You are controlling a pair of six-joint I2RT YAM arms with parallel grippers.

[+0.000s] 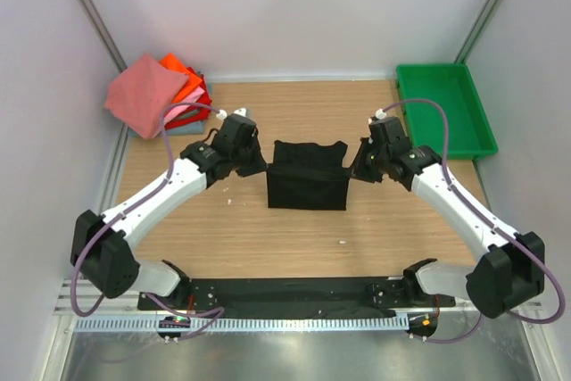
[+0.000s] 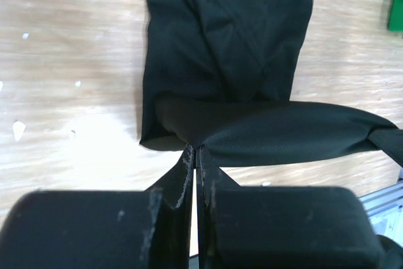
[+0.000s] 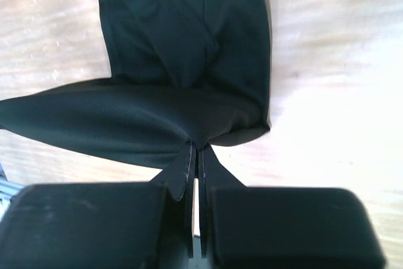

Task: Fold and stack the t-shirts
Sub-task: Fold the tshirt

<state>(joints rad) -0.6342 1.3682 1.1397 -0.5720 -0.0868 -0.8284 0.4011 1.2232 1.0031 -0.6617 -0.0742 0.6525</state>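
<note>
No text, label, brand, number or sign is legible in any view. The black t-shirt (image 2: pixel 227 48), directly ahead of the left gripper (image 2: pixel 194 154), shows plain cloth only. The green tray (image 1: pixel 443 109) bears no readable marking. Small coloured fittings (image 1: pixel 176 320) at the arm bases are too small to read.

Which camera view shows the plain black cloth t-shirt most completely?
The top external view: the whole plain black cloth t-shirt is in frame. Both wrist views show only part of it, close up and cropped.
</note>
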